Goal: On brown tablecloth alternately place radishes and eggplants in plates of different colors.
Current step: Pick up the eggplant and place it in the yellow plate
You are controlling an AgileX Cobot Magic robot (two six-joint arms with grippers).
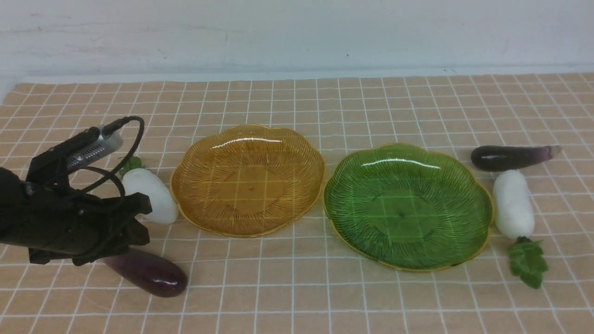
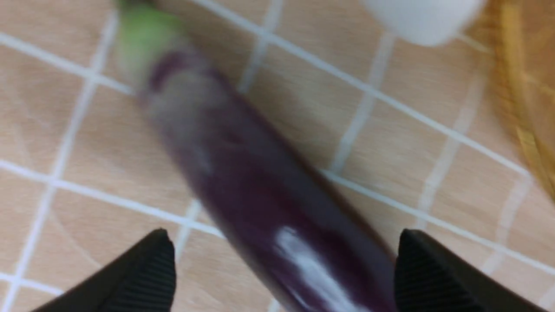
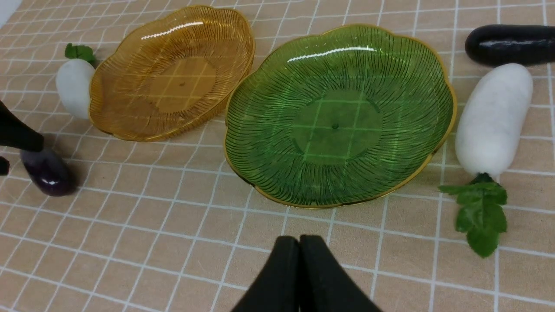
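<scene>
On the brown tablecloth [image 1: 325,297] stand an empty amber plate [image 1: 248,181] and an empty green plate [image 1: 408,206]. One radish [image 1: 151,195] lies left of the amber plate, with an eggplant [image 1: 151,273] in front of it. A second radish [image 1: 513,204] and a second eggplant [image 1: 510,157] lie right of the green plate. My left gripper [image 1: 134,227] is low over the near eggplant [image 2: 260,199]. It [image 2: 284,242] is open, with a finger on each side of the eggplant, which rests on the cloth. My right gripper [image 3: 299,242] is shut and empty, high above the table.
A white wall [image 1: 297,32] closes off the back of the table. The left wrist's camera and its cable [image 1: 93,148] stand above the left radish. The right radish's leaf [image 1: 526,262] spreads on the cloth towards the front.
</scene>
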